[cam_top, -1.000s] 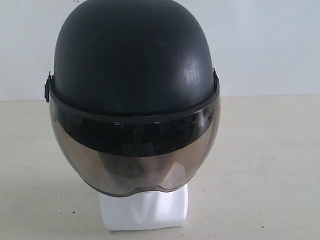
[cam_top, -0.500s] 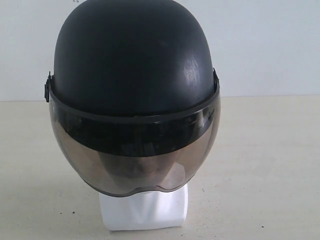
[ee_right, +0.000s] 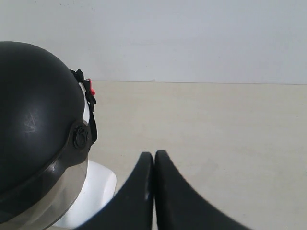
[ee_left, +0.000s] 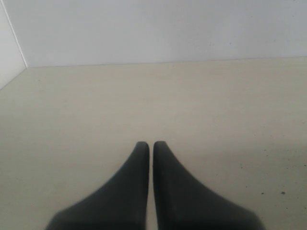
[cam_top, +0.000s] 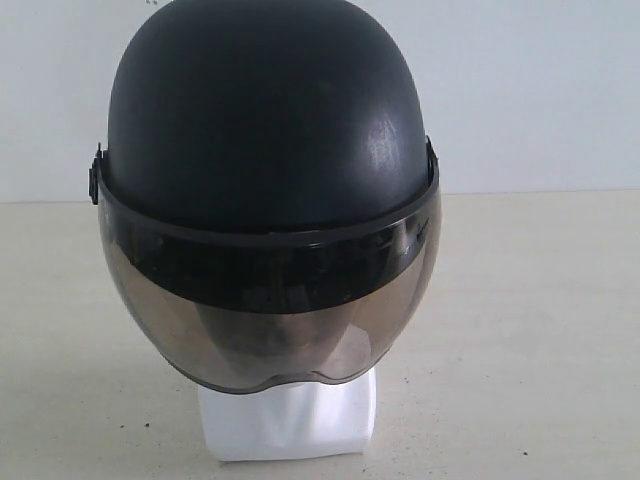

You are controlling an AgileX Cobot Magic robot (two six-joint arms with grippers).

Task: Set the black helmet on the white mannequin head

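Now the black helmet [cam_top: 265,130] caps the white mannequin head [cam_top: 290,420] — base peeking out at six o'clock — while my left gripper [ee_left: 151,145] and right gripper [ee_right: 154,154] stand closed, empty.

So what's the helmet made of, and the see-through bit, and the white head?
The black helmet looks like matte hard plastic: dull, faintly scuffed. Its visor seems smoky clear plastic; the face shows through. The white mannequin head looks smooth, perhaps plastic.
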